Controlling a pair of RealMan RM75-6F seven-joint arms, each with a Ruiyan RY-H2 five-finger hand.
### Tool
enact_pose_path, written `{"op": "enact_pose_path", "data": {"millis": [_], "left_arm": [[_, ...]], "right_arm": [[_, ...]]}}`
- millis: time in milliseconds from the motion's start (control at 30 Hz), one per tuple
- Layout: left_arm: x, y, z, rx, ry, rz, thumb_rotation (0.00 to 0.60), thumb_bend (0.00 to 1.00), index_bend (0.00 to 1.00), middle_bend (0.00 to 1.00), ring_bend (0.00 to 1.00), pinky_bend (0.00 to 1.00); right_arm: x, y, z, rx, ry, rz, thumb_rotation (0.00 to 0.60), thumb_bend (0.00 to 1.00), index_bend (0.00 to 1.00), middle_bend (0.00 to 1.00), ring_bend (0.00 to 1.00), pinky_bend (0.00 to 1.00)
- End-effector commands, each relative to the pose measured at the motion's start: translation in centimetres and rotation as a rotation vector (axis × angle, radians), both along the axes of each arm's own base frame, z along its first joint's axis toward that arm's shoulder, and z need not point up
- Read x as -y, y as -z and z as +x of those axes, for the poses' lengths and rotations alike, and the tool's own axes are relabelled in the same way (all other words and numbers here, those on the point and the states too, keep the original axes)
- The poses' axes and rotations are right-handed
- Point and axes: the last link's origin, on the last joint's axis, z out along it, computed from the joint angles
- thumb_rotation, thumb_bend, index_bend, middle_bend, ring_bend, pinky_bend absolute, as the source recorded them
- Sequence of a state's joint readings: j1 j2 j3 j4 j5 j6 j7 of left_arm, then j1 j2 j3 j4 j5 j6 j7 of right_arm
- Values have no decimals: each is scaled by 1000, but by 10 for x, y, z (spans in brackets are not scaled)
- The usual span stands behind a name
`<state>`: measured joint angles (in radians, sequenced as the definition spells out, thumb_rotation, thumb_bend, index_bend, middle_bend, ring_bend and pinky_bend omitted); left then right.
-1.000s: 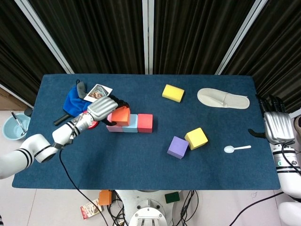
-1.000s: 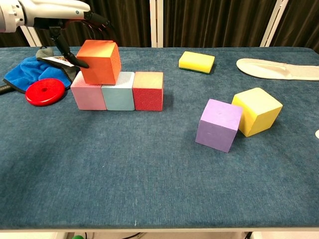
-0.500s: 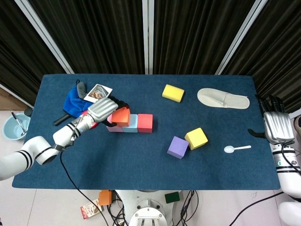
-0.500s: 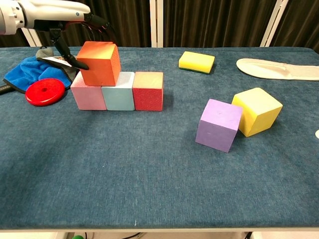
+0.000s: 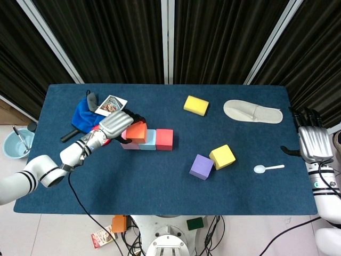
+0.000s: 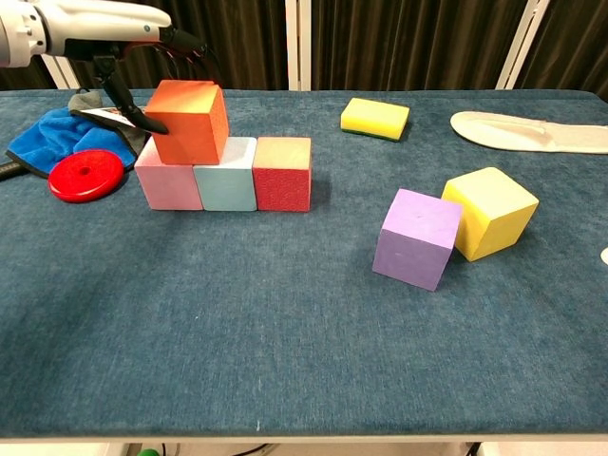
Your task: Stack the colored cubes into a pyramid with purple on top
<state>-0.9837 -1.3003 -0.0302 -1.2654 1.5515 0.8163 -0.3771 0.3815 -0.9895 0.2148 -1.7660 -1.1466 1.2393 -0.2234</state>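
Observation:
A pink cube, a light blue cube and a red cube stand in a row on the blue table. An orange cube sits slightly tilted on top of the pink and light blue ones, and my left hand grips it from the left and behind. In the head view the orange cube hides most of the pink one. A purple cube and a yellow cube lie touching to the right. My right hand hovers open at the table's right edge.
A red disc, a blue cloth and a photo card lie left of the row. At the back right are a yellow sponge and a white slipper. A white spoon lies near my right hand.
The orange cube has stayed in place on the bottom row with my left hand still around it. The right hand has not moved.

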Motion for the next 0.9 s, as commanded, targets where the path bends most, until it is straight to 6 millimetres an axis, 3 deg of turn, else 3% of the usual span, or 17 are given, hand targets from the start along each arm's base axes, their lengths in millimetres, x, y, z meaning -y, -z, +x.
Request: {"op": "enact_pose_path", "data": {"millis": [33, 667, 900], "left_arm": [[1, 0, 0, 2, 1, -1, 600, 176, 287, 275, 304, 263], [2, 3, -1, -12, -1, 0, 600, 176, 274, 261, 295, 260], [3, 5, -1, -29, 2, -11, 581, 176, 222, 199, 250, 253]], "right_arm": [[0, 0, 0, 0, 0, 0, 600, 68, 1, 129, 0, 0], [1, 1, -2, 3, 6, 0, 600, 68, 2, 129, 0, 0], [0, 0, -2, 6, 4, -3, 600, 68, 1, 129, 0, 0]]}}
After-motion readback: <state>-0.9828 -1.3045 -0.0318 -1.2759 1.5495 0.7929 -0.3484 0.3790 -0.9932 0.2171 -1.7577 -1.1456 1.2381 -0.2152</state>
